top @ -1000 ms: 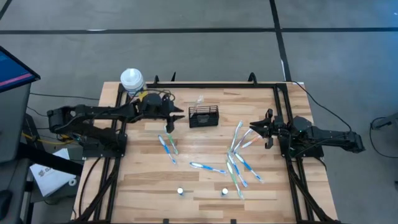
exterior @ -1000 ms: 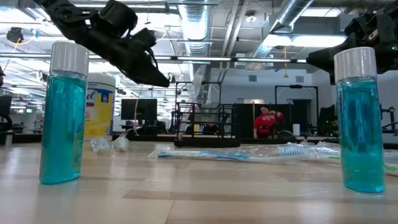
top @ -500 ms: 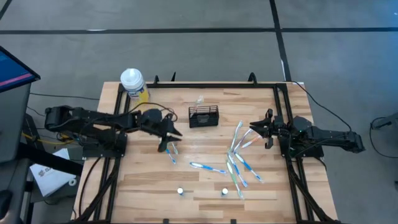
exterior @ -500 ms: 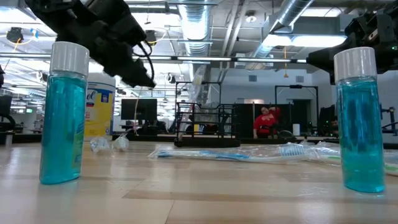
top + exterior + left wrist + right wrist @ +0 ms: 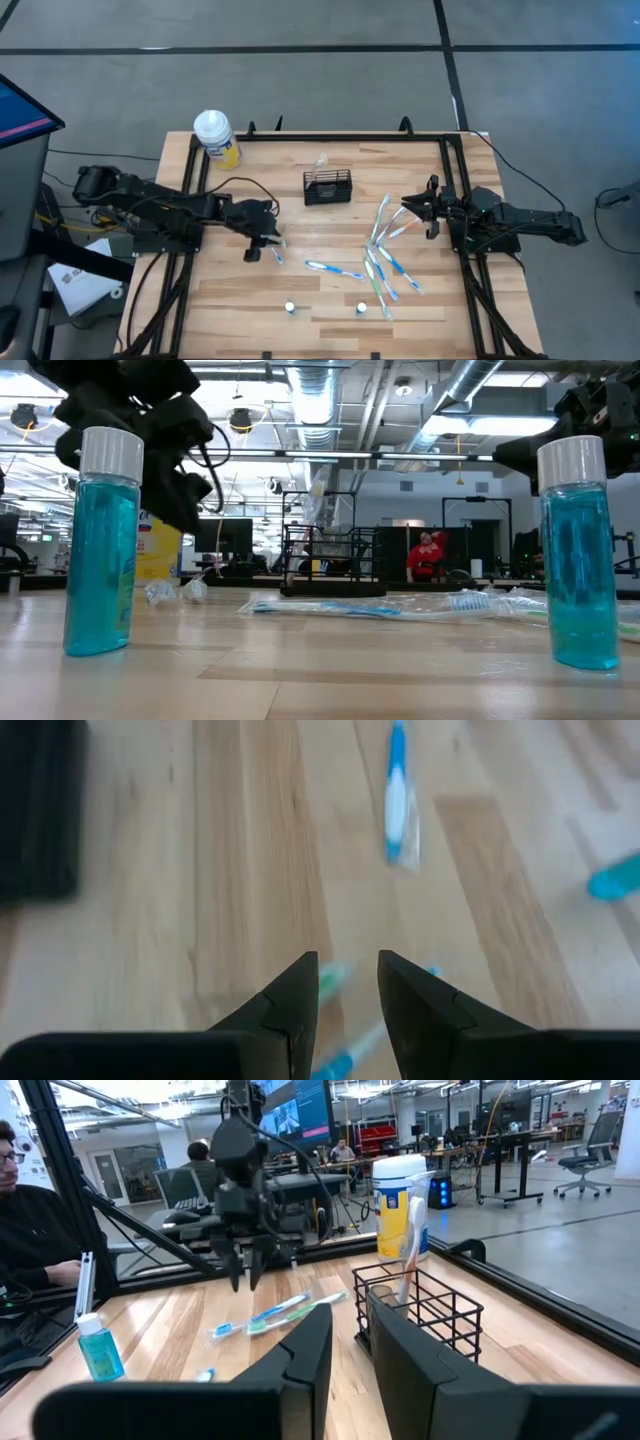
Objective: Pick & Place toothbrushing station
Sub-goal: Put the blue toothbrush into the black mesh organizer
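Left hand (image 5: pixel 262 243) low over tabletop (image 5: pixel 330 300), pointed down at pair of toothbrushes (image 5: pixel 272 240) left of centre; fingers (image 5: pixel 300 1000) narrowly parted, nothing between them. Toothbrushing station (image 5: pixel 328 187) upright near tabletop's far edge, centre, well apart from left hand; 1 toothbrush in clear wrap (image 5: pixel 410 1240) stands inside it. Right hand (image 5: pixel 412 208) waits at right side beside scattered toothbrushes (image 5: pixel 382 255), fingers slightly apart, empty. Yellow bottle (image 5: pixel 216 136) at far left corner. 2 small blue bottles (image 5: pixel 100 545) near front edge.

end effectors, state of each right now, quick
left end effector: open, empty, over the toothbrushes.
right end effector: open, empty, at the table's right side.
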